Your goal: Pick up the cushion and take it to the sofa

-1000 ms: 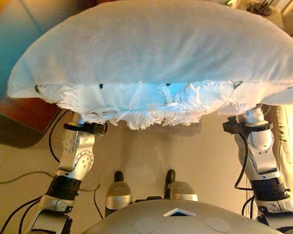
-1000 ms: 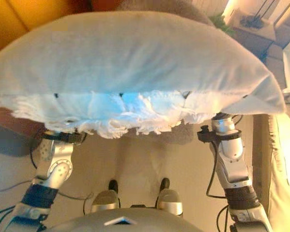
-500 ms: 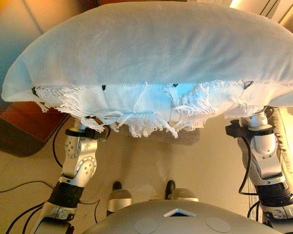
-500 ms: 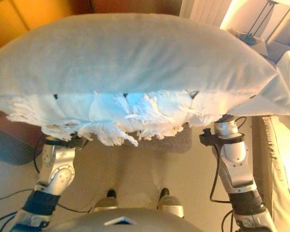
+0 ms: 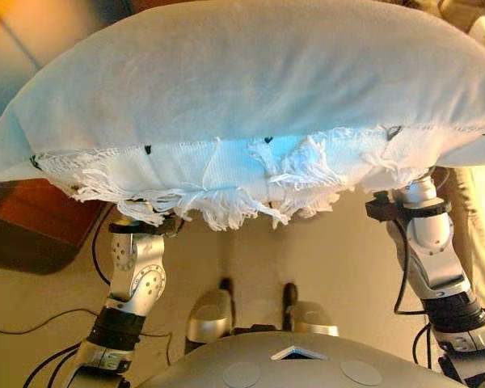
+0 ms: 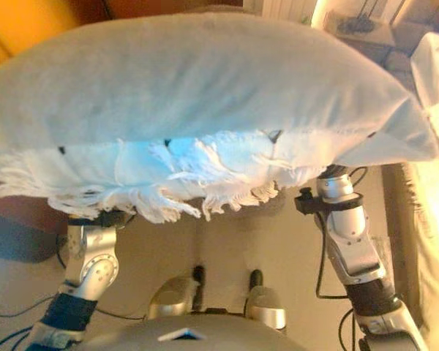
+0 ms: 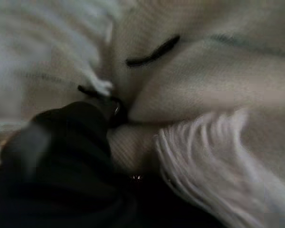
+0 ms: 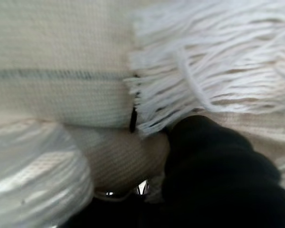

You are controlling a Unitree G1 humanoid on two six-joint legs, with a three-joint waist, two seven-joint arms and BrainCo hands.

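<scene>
A big white cushion with a fringed edge facing me fills the upper half of both eye views. It is held up off the floor on both arms, which reach under it from below. My left hand is pressed into the cushion's underside by the fringe; only its dark cover shows. My right hand is likewise buried against the cushion's weave and fringe. In the eye views both hands are hidden under the cushion.
A reddish-brown piece of furniture stands at the left. Pale upholstery or cloth runs down the right edge. A small side table shows at the far right. Beige floor lies below.
The background has shifted, so the camera has moved. The cushion stays held on both arms, its left end now slightly lower in view.
</scene>
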